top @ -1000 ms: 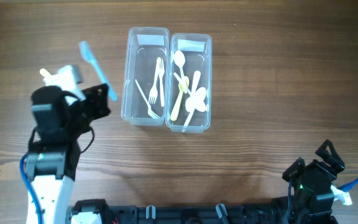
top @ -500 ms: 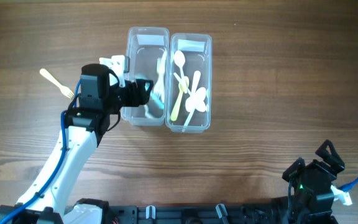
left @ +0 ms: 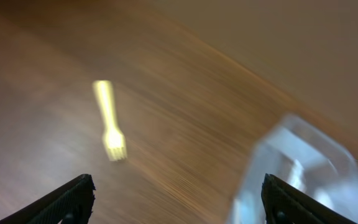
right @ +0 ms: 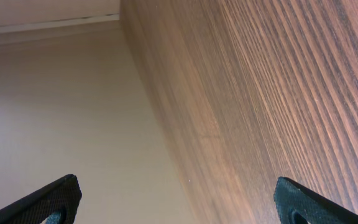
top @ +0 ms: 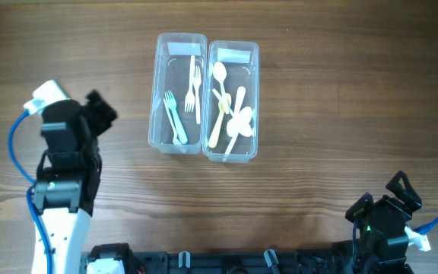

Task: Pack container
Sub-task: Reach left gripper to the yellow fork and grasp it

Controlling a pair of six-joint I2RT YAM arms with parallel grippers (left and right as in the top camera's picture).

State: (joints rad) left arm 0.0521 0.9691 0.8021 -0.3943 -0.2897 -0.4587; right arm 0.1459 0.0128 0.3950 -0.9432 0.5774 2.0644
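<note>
Two clear containers stand side by side at the table's middle. The left container (top: 160, 76) holds a blue fork (top: 175, 118) and white forks (top: 193, 84). The right container (top: 254, 76) holds white and pale yellow spoons (top: 234, 114). My left gripper (top: 99, 113) (left: 179, 202) hangs open and empty left of the containers. A yellow fork (left: 109, 121) lies on the wood ahead of it, blurred, and the arm hides it from overhead. The left container's corner (left: 297, 168) shows at the wrist view's right. My right gripper (top: 390, 204) (right: 179, 199) stands open and empty at the near right.
The bare wooden table (top: 318, 152) spreads around the containers. The right wrist view shows only the table's wood (right: 291, 93) and a beige wall (right: 61, 124).
My left gripper carried the blue fork over the left container, let it go there, and swung back to the left with its jaws open. The right arm has not moved.
</note>
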